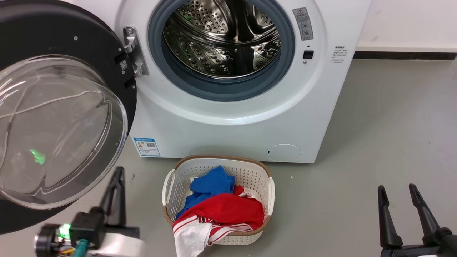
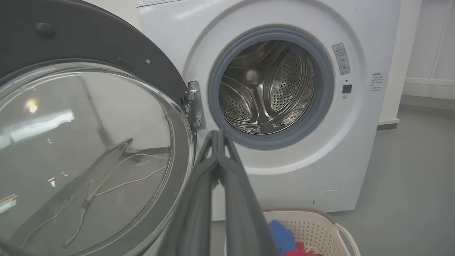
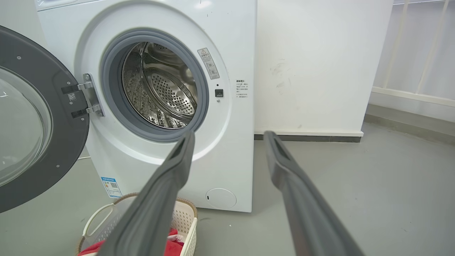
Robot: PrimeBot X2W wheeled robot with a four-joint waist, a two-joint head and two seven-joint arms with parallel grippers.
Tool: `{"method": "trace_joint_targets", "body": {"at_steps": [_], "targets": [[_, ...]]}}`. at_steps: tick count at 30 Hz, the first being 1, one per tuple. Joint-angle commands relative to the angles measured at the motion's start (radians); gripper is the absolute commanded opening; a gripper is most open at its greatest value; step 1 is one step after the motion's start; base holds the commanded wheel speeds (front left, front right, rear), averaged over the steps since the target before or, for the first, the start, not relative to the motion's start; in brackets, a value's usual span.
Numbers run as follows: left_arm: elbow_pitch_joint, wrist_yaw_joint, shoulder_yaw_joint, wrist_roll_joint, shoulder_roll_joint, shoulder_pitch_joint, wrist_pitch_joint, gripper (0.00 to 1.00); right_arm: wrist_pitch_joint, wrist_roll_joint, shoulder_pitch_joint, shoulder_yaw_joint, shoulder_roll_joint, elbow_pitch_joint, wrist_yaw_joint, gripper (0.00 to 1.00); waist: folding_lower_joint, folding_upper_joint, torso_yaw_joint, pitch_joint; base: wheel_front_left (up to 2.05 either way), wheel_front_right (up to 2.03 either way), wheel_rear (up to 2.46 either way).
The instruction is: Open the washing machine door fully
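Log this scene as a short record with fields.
washing machine: white front-loader, opening uncovered
door: wide open on its hinge, at the machine's left
drum: steel, no laundry seen inside
basket: on the floor in front of the machine, holding blue and red clothes
left claw: shut, holding nothing, beside the door's lower edge
right claw: open, empty, over the floor

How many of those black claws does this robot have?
2. The left claw, shut, is lower left beside the washing machine door; the right claw, open, is lower right above the floor.
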Motion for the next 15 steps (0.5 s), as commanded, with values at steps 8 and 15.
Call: {"method": "trace_joint_targets", "body": {"at_steps": [8,15], "targets": [[0.06,0.014,-0.06,-0.029,-0.018,0.032,0.002,0.0,-0.002,0.017,0.026,0.006,0.002,0.004,0.0,1.0,0.0001,0.0,-0.011,-0.009,0.0,0.0,0.0],[0.08,0.044,-0.086,-0.024,-0.024,0.043,0.002,1.0,-0.002,0.025,0.041,0.006,0.002,-0.001,0.0,1.0,0.0001,0.0,-0.016,-0.013,0.0,0.0,0.0]]}}
